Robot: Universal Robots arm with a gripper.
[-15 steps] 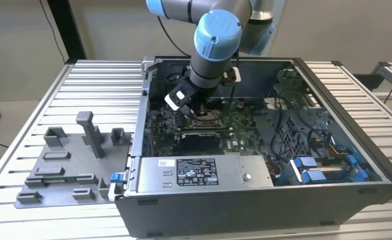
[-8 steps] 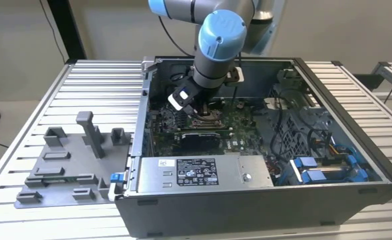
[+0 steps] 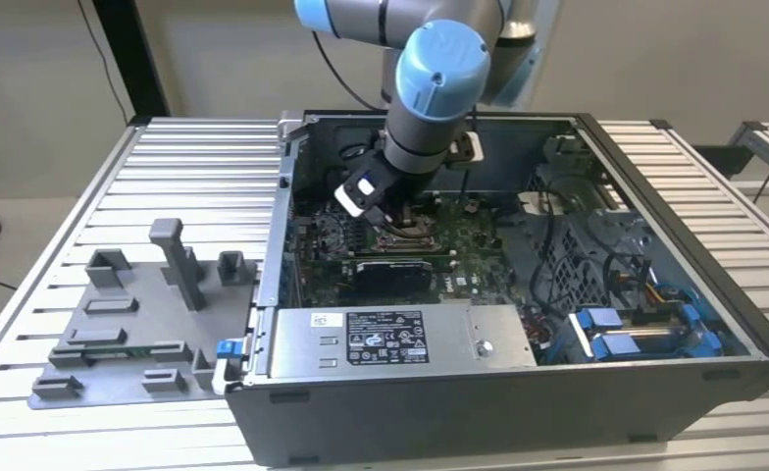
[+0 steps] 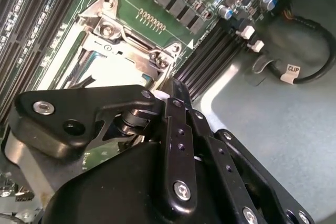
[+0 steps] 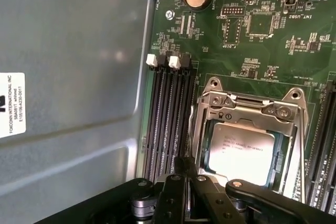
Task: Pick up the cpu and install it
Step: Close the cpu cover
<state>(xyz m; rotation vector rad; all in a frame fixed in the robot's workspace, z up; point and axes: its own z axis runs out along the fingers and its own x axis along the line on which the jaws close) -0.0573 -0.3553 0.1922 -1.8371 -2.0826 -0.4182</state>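
The cpu [image 5: 241, 153], a small square chip with a silvery-white top, lies flat inside the metal-framed socket [image 5: 247, 106] on the green motherboard. In the second wrist view the cpu [image 4: 100, 69] shows as a pale patch within the socket frame [image 4: 113, 32]. My gripper [image 5: 185, 165] hovers just beside the socket's edge, fingers pressed together with nothing between them. Its black linkage [image 4: 173, 129] covers part of the socket. In the exterior view the gripper [image 3: 391, 221] reaches down into the open computer case [image 3: 646, 294], right over the socket [image 3: 414, 235].
Black memory slots [image 5: 168, 119] run alongside the socket, next to the grey case wall [image 5: 68, 77]. A power supply [image 3: 384, 339] fills the case's front left part. A grey plastic tray [image 3: 136, 324] with upright posts stands on the table at the exterior view's left. Blue connectors [image 3: 620, 334] sit at the right.
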